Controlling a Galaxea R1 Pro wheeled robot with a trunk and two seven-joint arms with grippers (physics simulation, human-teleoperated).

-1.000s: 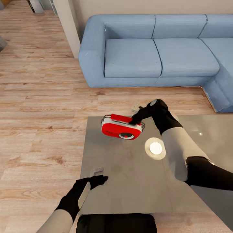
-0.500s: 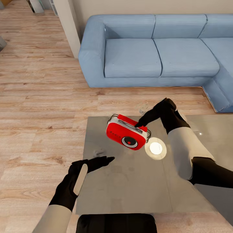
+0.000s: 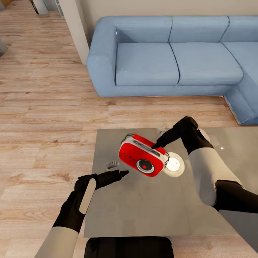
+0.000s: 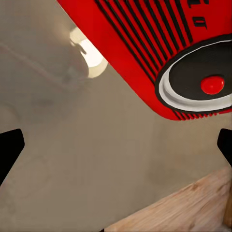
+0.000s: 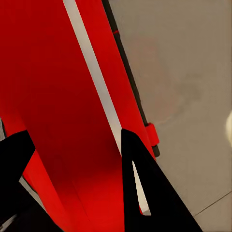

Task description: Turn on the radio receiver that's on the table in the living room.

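Even, bright simulator lighting; the glossy table point(image 3: 143, 208) carries faint reflections, and a round disc point(image 3: 173, 164) glows white. Sharp, unblurred render.

Both arms are seen clad in pale grey-white forearm shells that give way to matte black wrist and hand sections, with the right arm also carrying a black segment behind its pale shell. The left tool point(image 3: 116, 175) is finished in black with tapered pointed fingers, and a slim beige strip is set along its wrist. The right tool point(image 3: 157, 143) is likewise black, and a dark rectangular part of the trunk is seen at the lower edge of the head view.
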